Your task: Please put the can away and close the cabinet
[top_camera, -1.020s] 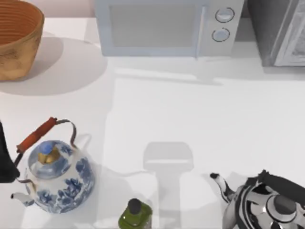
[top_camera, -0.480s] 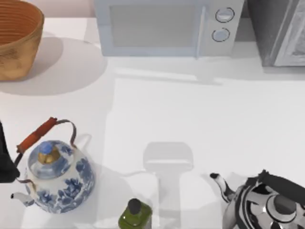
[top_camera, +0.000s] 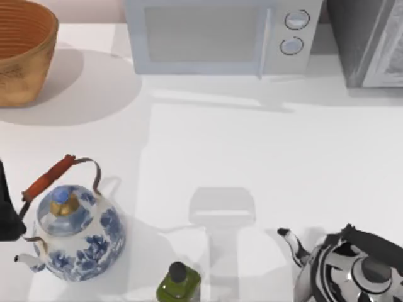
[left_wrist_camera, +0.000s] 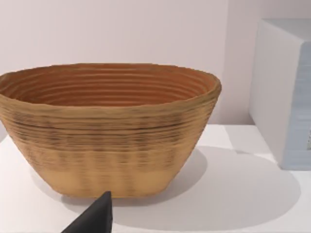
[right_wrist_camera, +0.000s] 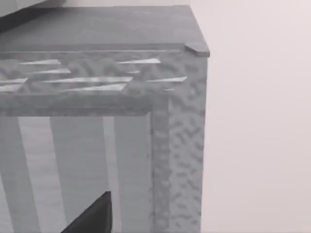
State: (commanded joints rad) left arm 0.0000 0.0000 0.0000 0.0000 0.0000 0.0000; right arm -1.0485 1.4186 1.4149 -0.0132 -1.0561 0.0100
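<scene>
The can is out of view. The grey cabinet (top_camera: 368,44) stands at the table's back right corner; its textured grey front and top edge (right_wrist_camera: 97,87) loom close in the right wrist view. A dark tip of my right gripper (right_wrist_camera: 92,216) shows low in that view, in front of the cabinet. My left arm (top_camera: 5,207) is a dark shape at the table's left edge, beside the blue-and-white kettle. In the left wrist view, a dark tip of my left gripper (left_wrist_camera: 95,218) points toward the wicker basket.
A wicker basket (top_camera: 22,50) sits at the back left and a white microwave (top_camera: 220,34) at the back middle. Along the front stand a blue-and-white kettle (top_camera: 79,233), a dark green bottle (top_camera: 179,284) and a black-and-silver kettle (top_camera: 356,270).
</scene>
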